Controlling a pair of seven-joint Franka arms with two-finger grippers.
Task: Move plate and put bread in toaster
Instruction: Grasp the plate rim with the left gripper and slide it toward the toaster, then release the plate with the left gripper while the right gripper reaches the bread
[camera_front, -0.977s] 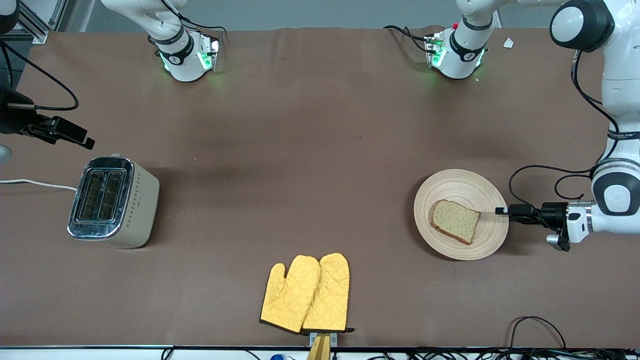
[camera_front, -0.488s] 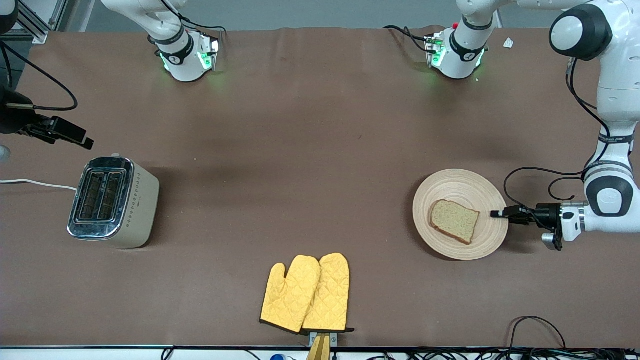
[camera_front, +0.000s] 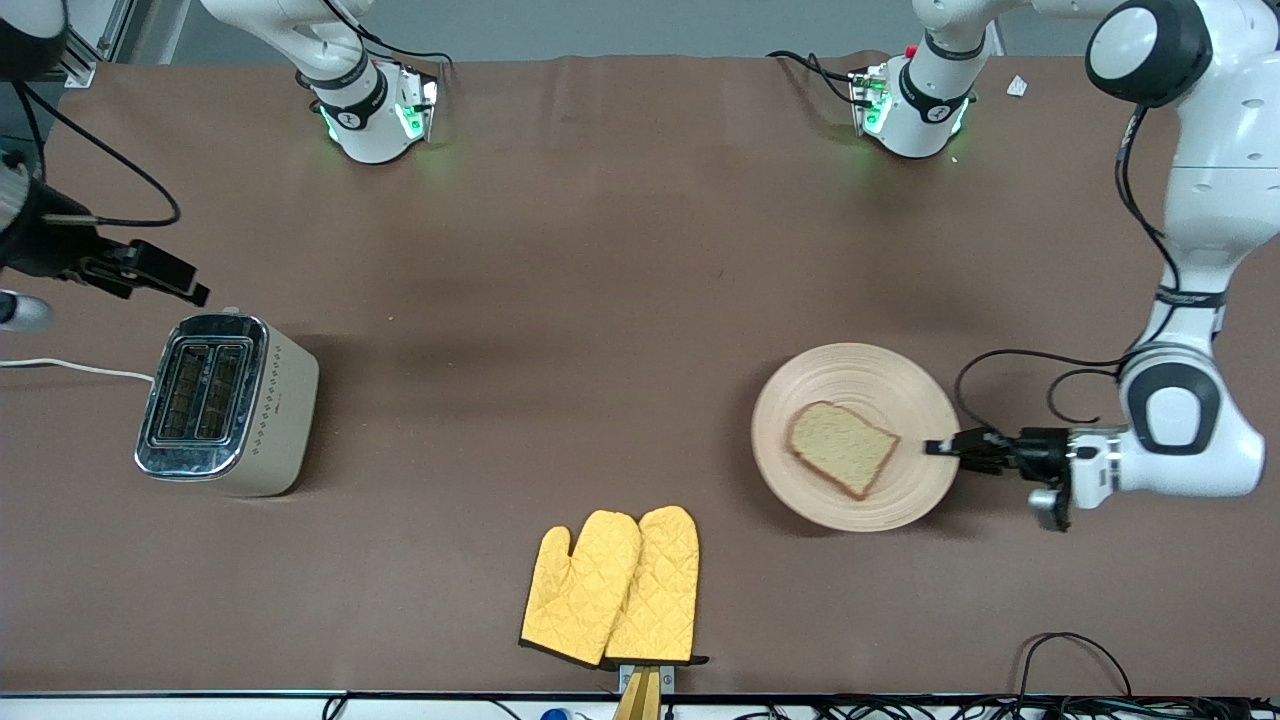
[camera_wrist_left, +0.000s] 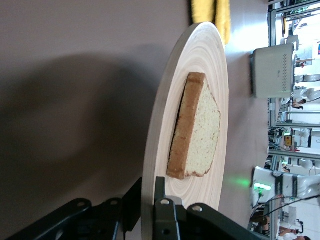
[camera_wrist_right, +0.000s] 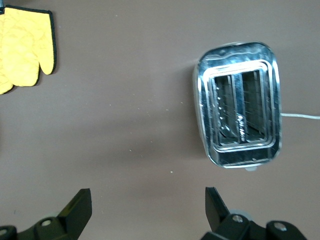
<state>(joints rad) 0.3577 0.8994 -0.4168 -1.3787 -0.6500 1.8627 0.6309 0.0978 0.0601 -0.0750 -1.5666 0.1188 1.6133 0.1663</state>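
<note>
The pale wooden plate (camera_front: 850, 380) is held above the brown table toward the left arm's end, with the bread slice (camera_front: 842, 448) on it. My left gripper (camera_front: 940, 447) is shut on the plate's rim at the edge toward the left arm's end. In the left wrist view the plate rim (camera_wrist_left: 155, 150) runs between the jaws and the bread (camera_wrist_left: 197, 127) lies on the plate. The beige toaster (camera_front: 228, 403) stands at the right arm's end, slots empty. My right gripper (camera_front: 175, 281) hangs open in the air beside the toaster; the right wrist view shows the toaster (camera_wrist_right: 239, 105) below.
A pair of yellow oven mitts (camera_front: 612, 587) lies near the table's front edge, midway; it also shows in the right wrist view (camera_wrist_right: 22, 47). The toaster's white cord (camera_front: 70, 367) runs off the right arm's end. Cables (camera_front: 1075, 650) lie at the front edge.
My left gripper has lifted and carried the plate with the bread toward the table's middle and slightly nearer the front camera. My right gripper shifted slightly toward the toaster.
</note>
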